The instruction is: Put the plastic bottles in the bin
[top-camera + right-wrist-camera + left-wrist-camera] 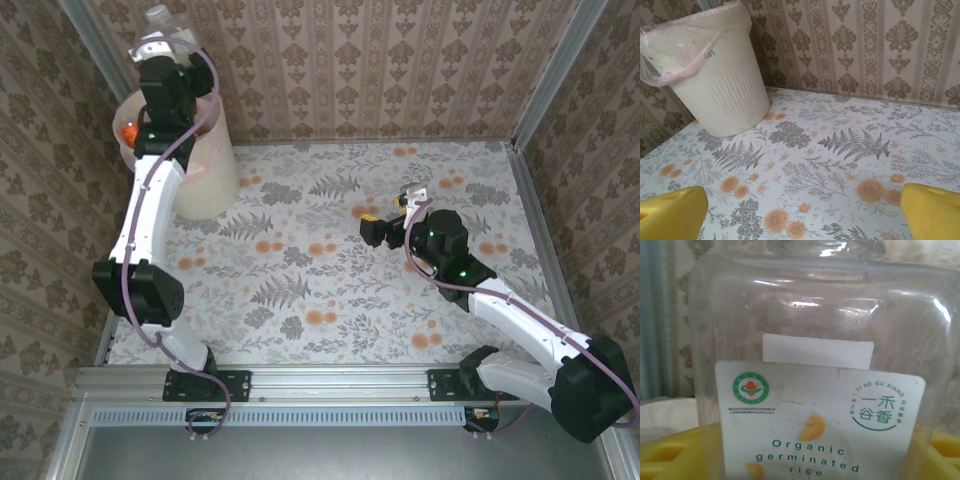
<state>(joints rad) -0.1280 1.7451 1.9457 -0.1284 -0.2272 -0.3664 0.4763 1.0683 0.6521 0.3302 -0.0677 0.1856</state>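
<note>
Below left tool point(165, 40), we judge, bin point(205, 170) sits; tool clamped on plastic bottle point(810, 365), long axis running outward from tool; right tool point(385, 228) spread apart, well away from bin.

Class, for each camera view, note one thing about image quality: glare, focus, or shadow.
Left wrist view: white glare streaks across the clear bottle, its label readable but soft, wall behind blurred. Right wrist view: the yellow fingertips are out of focus, while the bin and table are sharp. Top external view: even light, only faint shadows under the arms.
</note>
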